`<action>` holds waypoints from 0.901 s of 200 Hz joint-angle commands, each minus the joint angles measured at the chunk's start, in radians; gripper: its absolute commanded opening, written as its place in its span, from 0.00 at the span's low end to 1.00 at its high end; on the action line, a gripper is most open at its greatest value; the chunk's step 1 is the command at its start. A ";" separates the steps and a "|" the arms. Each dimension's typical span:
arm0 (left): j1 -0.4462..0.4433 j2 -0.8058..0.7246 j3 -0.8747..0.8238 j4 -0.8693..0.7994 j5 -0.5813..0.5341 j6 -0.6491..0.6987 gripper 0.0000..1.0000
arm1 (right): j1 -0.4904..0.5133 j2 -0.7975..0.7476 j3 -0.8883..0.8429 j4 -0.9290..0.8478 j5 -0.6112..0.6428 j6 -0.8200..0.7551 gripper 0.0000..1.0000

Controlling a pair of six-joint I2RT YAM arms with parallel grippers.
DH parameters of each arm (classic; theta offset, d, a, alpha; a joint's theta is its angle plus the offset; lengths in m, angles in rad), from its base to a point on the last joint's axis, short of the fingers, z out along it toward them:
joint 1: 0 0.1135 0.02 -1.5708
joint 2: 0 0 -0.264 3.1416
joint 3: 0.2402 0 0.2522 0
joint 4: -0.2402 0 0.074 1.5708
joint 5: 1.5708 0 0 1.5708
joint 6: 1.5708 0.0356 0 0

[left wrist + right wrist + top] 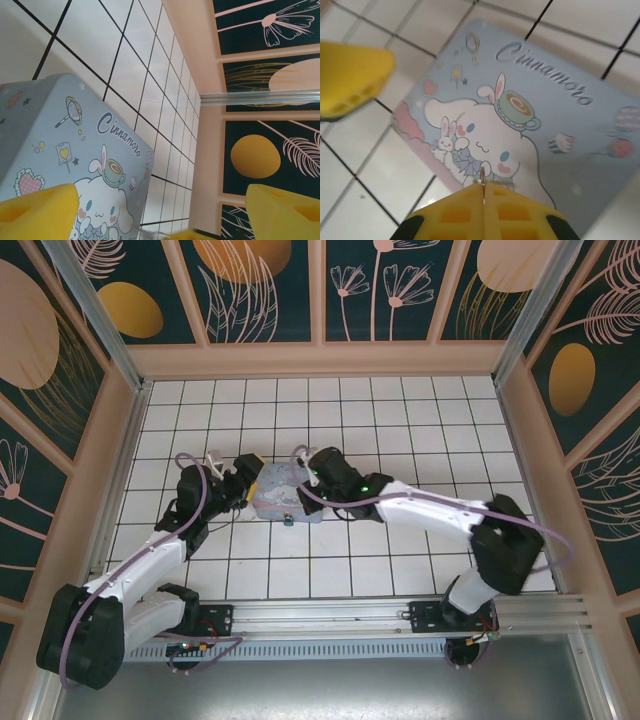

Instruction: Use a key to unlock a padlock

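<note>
The tiny dark padlock (289,519) hangs on the front side of the pastel cartoon tin (275,495). My right gripper (300,475) hovers over the tin's right part. In the right wrist view its yellow fingers (455,212) are pressed together, and a thin metal key (482,179) pokes out between them, right gripper (483,192) above the tin's lid (545,125). My left gripper (238,483) stands at the tin's left side, open. Its yellow fingertips (40,212) are spread wide, left gripper (160,212) with nothing between them and the tin (60,145) under one finger.
White tiled floor (400,420) lies all around, with free room behind and to the right. Patterned walls (320,290) enclose the back and both sides. The left gripper's yellow fingertip (350,80) shows near the tin's corner in the right wrist view.
</note>
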 commanded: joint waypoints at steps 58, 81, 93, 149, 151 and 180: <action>-0.003 -0.026 0.008 0.040 0.044 -0.007 0.87 | -0.004 -0.421 -0.401 -0.045 0.132 0.331 0.00; -0.028 -0.038 0.019 0.037 0.034 -0.015 0.87 | 0.000 -0.429 -0.525 0.013 0.122 0.429 0.00; -0.048 -0.037 0.029 0.034 0.025 -0.016 0.87 | 0.000 -0.398 -0.566 0.048 0.117 0.470 0.00; -0.125 -0.014 0.039 0.041 -0.020 -0.024 0.87 | 0.053 -0.124 -0.499 0.021 0.174 0.504 0.00; -0.124 -0.014 0.039 0.041 -0.021 -0.025 0.87 | 0.054 -0.122 -0.497 0.020 0.176 0.503 0.00; -0.131 -0.023 0.032 0.042 -0.029 -0.027 0.87 | 0.047 -0.137 -0.497 0.012 0.200 0.512 0.00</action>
